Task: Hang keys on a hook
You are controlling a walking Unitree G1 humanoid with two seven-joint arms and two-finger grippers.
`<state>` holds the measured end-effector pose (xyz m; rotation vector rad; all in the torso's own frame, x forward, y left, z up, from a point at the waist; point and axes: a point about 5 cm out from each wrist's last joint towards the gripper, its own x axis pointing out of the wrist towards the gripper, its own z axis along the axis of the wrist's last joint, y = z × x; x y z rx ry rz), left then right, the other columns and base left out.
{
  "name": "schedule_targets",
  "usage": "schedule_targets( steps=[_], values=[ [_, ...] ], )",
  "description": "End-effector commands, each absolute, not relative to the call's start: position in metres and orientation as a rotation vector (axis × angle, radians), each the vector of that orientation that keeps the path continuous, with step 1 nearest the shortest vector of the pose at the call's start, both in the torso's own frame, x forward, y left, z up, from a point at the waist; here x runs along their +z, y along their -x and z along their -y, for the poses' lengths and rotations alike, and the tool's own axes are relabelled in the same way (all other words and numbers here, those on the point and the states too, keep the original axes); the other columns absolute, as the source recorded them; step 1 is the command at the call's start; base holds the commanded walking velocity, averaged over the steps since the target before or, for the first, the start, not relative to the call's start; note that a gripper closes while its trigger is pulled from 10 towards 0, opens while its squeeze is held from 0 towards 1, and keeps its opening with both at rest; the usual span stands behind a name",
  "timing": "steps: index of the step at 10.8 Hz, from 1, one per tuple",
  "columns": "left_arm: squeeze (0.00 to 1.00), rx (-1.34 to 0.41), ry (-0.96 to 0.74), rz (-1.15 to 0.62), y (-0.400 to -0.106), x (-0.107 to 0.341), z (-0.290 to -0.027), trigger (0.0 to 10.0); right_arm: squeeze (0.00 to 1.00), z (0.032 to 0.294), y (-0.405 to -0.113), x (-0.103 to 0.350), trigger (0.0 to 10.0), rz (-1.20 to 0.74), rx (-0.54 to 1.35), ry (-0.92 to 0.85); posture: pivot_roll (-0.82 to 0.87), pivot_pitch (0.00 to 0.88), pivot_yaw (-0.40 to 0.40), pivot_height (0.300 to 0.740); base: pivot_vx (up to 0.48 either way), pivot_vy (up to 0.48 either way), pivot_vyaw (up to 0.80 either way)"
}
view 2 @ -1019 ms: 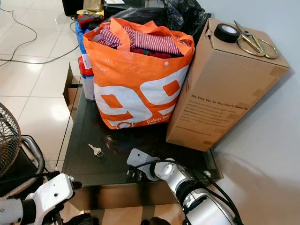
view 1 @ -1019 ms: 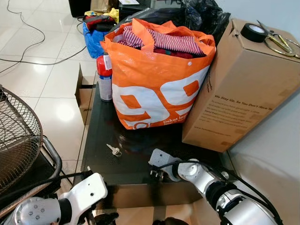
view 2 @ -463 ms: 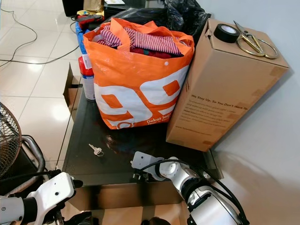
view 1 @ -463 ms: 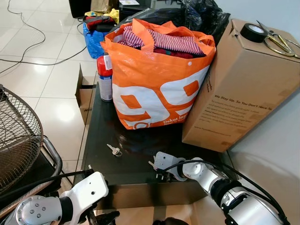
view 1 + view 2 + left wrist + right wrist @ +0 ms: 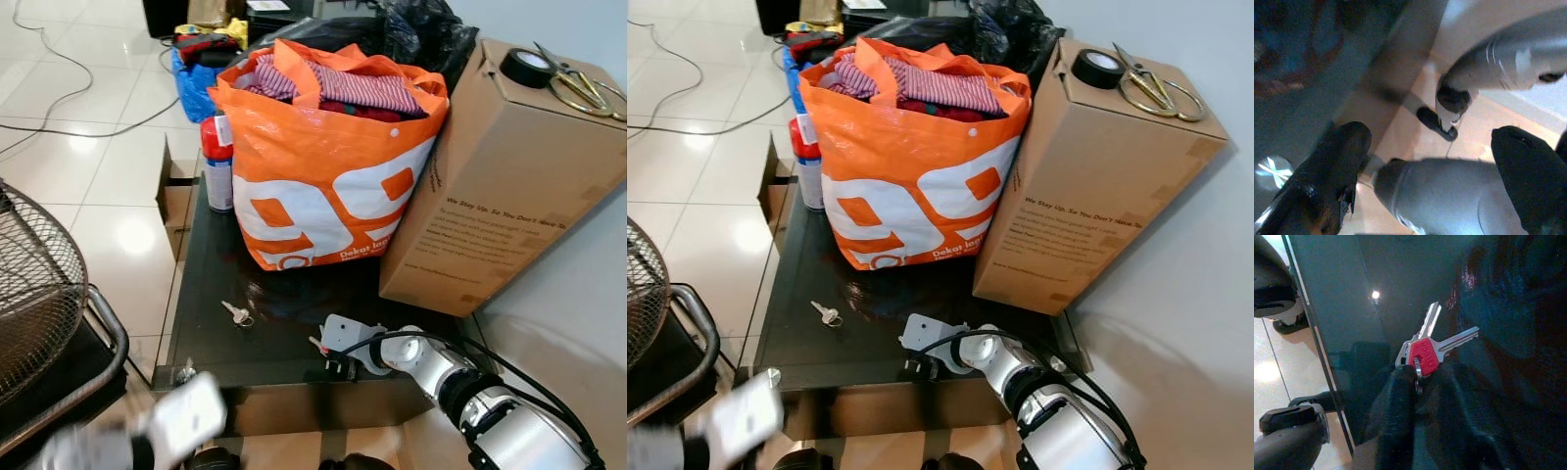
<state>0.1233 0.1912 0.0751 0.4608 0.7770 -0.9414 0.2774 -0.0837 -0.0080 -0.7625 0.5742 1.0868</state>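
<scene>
My right gripper rests low over the near edge of the black glass table. In the right wrist view its fingers are shut on a small bunch of keys, one with a red head, their blades fanned out just above the glass. A separate single silver key lies on the table to the left of that gripper. The left arm is a blur below the table's front edge. Its gripper is open, with the floor and a silver arm segment between the fingers.
A stuffed orange bag and a tall cardboard box with tape and scissors on top fill the back of the table. A red-capped spray can stands at the bag's left. A wire fan guard is at my left.
The left arm has dropped lower and is now blurred with motion. The right gripper shifted slightly right along the table's front edge, still holding the keys.
</scene>
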Motion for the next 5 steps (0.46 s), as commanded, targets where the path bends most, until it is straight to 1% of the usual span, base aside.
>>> schedule_targets(
  steps=[1, 2, 4, 5],
  values=[
    [0.0, -0.95, -0.469, -0.768, -0.116, 0.069, -0.189, 10.0, 0.0, 0.088, -0.278, -0.009, 0.0, -0.589, 1.077, 0.776, 0.15, 0.086, -0.115, 0.74, 0.0, 0.0, 0.0],
    [0.0, -0.95, -0.466, -0.797, -0.095, 0.052, -0.191, 10.0, 0.0, 0.088, -0.278, -0.009, 0.0, -0.593, 1.081, 0.786, 0.15, 0.088, -0.114, 0.74, 0.0, 0.0, 0.0],
    [0.0, -0.958, -0.466, -0.802, -0.075, 0.039, -0.19, 10.0, 0.0, 0.089, -0.278, -0.009, 0.0, -0.596, 1.082, 0.794, 0.15, 0.088, -0.114, 0.74, 0.0, 0.0, 0.0],
    [0.0, -0.955, -0.468, -0.804, -0.06, 0.024, -0.184, 10.0, 0.0, 0.089, -0.278, -0.009, 0.0, -0.599, 1.082, 0.794, 0.15, 0.087, -0.119, 0.74, 0.0, 0.0, 0.0]
  ],
)
